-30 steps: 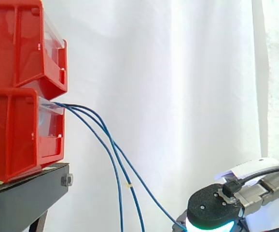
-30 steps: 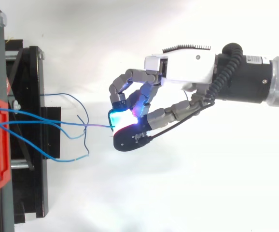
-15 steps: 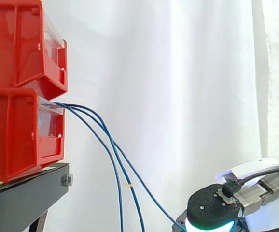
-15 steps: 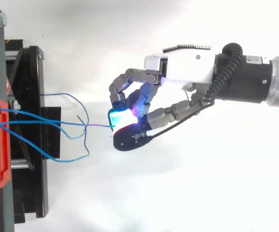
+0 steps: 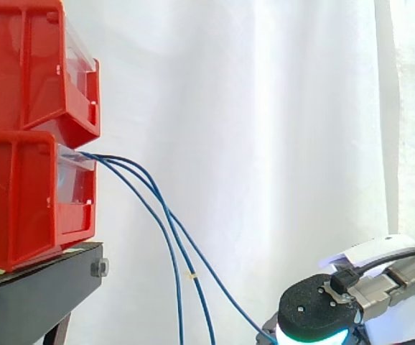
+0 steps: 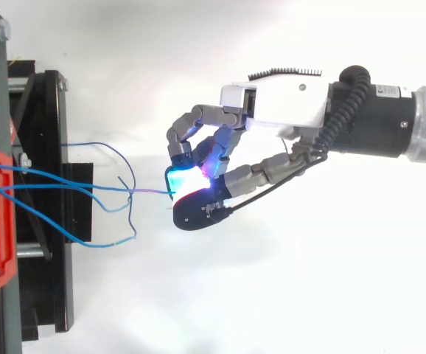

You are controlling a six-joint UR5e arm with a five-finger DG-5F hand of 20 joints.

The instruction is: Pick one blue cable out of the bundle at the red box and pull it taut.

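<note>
Hand pinches one blue cable at curled fingertips; the slender hold may slip once pulling against the red box loads it.

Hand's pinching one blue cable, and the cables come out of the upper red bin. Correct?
Not quite. The cables come out of the lower red bin, not the upper bin; the side view shows them leaving at its top front edge. The hand does pinch one blue cable, as the top view shows.
</note>
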